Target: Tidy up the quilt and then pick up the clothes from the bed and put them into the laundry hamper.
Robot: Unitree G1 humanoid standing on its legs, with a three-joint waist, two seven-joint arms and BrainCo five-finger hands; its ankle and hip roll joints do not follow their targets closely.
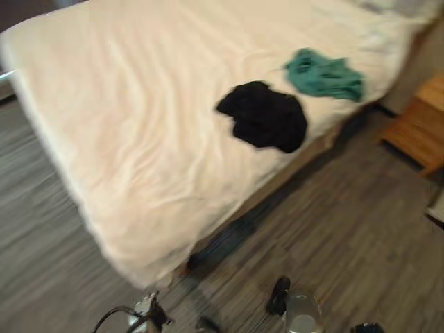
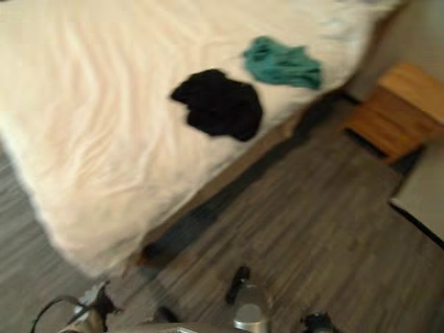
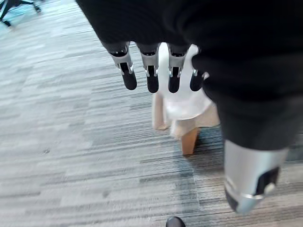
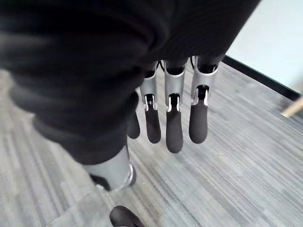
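A white quilt [image 1: 139,104] lies spread over the bed with shallow wrinkles and hangs over the near edge. A black garment [image 1: 265,116] lies crumpled on it near the bed's right side. A teal garment [image 1: 325,75] is bunched just beyond the black one. My left hand [image 3: 152,75] hangs over the floor, open, fingers straight and holding nothing. Past those fingers is a bed corner with draped quilt and a wooden leg [image 3: 189,142]. My right hand [image 4: 174,127] also hangs open and holds nothing above the floor.
A wooden nightstand [image 2: 395,111] stands on the floor to the right of the bed. A pale panel with a dark edge [image 2: 423,198] sits at the far right. Grey striped floor [image 1: 333,222] runs along the bed's near side. A chair base [image 3: 14,7] stands far off.
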